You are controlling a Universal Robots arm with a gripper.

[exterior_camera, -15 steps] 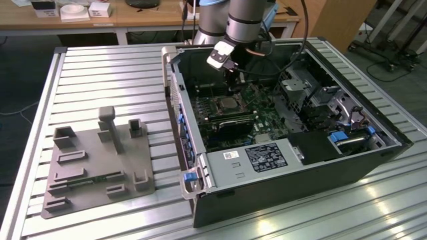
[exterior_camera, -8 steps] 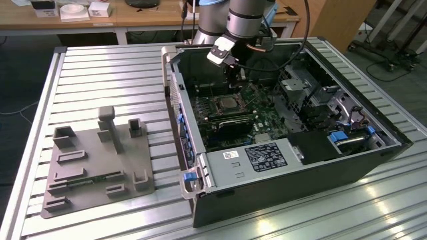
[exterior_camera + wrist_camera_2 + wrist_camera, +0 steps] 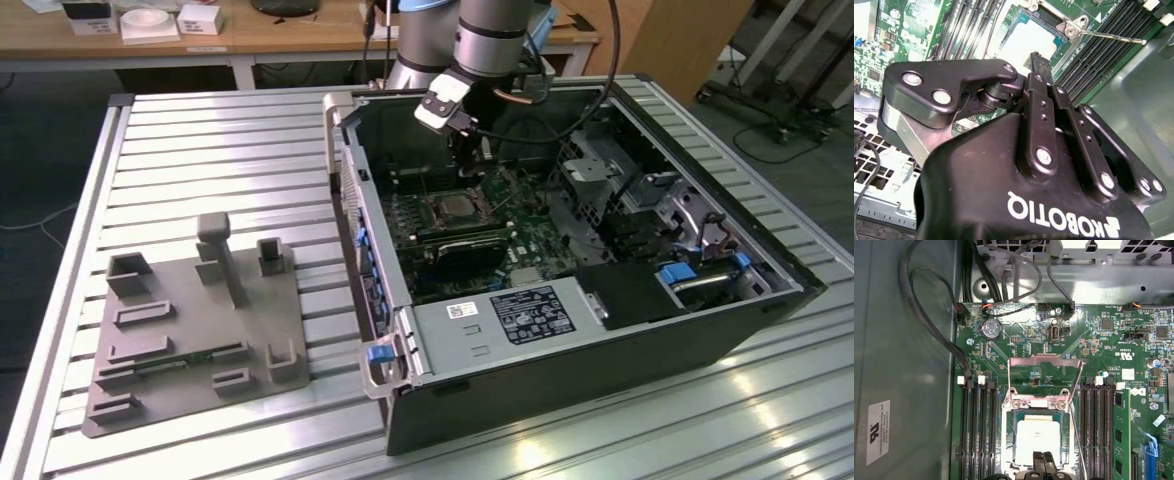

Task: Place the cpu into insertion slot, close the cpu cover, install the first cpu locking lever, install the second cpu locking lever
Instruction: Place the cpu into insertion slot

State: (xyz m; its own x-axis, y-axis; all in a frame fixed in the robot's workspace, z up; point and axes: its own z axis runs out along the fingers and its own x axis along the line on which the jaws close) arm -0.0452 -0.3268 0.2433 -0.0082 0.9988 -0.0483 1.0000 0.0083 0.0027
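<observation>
As fingers [image 3: 1039,463] reach inside, the case [image 3: 601,370] sits on a slatted table [image 3: 200,150].

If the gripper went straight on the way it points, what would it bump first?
Most likely the cpu, near one edge of its silver top, straight under the shut gripper. How far apart they are is unclear.

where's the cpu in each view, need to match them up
Exterior view: the cpu is the silvery square on the green board, under the end effector.
Second wrist view: pale square just past the end effector.
First wrist view: pale square next to the end effector.
Shared landmark: the end effector.
</observation>
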